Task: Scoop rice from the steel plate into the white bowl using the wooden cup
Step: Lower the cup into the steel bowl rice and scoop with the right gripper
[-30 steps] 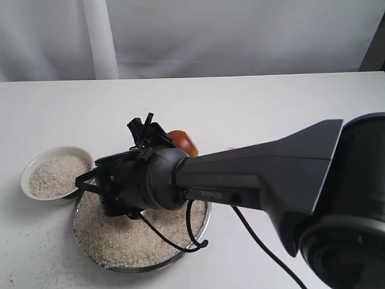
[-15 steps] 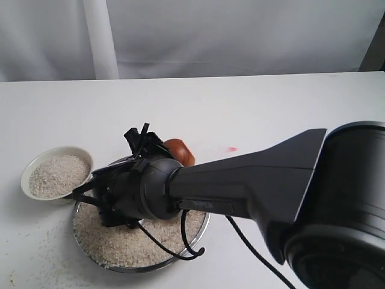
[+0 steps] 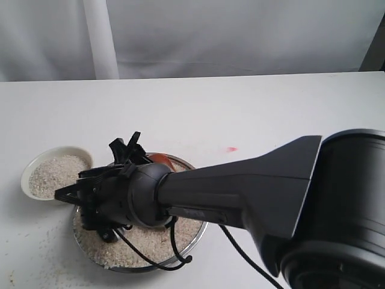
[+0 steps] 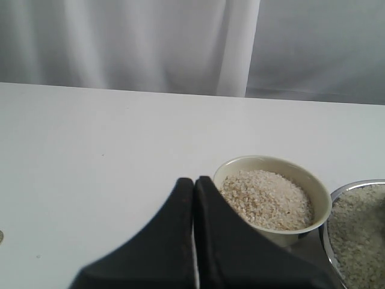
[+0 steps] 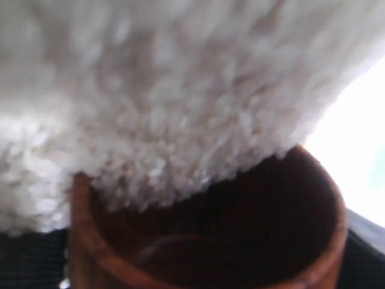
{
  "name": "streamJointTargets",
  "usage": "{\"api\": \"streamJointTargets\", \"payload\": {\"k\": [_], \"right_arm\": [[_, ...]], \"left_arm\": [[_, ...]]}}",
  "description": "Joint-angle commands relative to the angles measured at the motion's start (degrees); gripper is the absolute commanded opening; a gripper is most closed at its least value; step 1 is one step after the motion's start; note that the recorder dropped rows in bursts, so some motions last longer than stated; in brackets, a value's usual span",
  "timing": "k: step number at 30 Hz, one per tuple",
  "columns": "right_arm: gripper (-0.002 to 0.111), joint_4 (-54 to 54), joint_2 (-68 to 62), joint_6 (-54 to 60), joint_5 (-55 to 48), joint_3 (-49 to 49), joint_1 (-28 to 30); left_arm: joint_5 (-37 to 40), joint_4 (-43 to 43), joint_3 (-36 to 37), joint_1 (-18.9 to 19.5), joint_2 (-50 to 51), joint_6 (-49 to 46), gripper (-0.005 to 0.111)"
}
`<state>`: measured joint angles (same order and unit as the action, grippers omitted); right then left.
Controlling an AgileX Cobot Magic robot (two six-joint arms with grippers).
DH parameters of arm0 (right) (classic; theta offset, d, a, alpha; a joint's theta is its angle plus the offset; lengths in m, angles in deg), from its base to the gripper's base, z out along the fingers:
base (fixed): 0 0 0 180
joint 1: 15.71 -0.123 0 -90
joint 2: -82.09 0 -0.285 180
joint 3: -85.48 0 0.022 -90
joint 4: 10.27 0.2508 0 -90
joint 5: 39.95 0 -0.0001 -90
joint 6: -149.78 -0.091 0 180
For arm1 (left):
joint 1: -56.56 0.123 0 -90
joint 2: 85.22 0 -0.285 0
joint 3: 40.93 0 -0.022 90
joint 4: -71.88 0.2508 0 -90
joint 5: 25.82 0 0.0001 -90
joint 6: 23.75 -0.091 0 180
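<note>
Currently the wooden cup [image 5: 204, 238] is grasped by the right gripper [image 5: 201, 265], with the jaws set wide around its body. Only dark strips of the fingers are made out at the cup's sides. The cup is tipped mouth-first into the rice [image 5: 168, 96]; grains are pressed against its rim, and the dark interior is seen mostly unfilled. In the exterior view the cup is shown only as a reddish sliver behind the black right arm [image 3: 240, 186], which is stretched from the lower right of the frame to the steel plate [image 3: 183, 162] at lower left. The plate is covered with rice. The white bowl [image 3: 57, 150] is set just left of the plate, at the left edge, and is filled with rice; whether the two touch cannot be told. A small red mark [image 3: 231, 149] is seen on the white table [image 3: 271, 108], right of centre. The left gripper [image 4: 194, 183] is clenched, fingers pressed together with nothing between them, and is held near the bowl but apart from it.
</note>
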<state>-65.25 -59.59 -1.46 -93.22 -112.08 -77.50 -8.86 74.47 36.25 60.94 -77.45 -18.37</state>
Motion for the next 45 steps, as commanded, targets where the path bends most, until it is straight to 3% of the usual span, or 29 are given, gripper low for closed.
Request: {"api": "streamJointTargets", "payload": {"k": [1, 28, 45], "right_arm": [[0.0, 4.15, 0.3, 2.34, 1.39, -2.11, -0.45], [0.0, 20.11, 2.49, 2.89, 4.14, -4.05, -0.34], [0.0, 29.14, 2.49, -0.93, 6.04, -3.94, 3.47]], "left_arm": [[-0.66, -0.07, 0.04, -0.37, 0.02, 0.12, 0.0], [-0.66, -0.07, 0.04, -0.37, 0.02, 0.12, 0.0], [-0.66, -0.07, 0.04, -0.37, 0.02, 0.12, 0.0]]}}
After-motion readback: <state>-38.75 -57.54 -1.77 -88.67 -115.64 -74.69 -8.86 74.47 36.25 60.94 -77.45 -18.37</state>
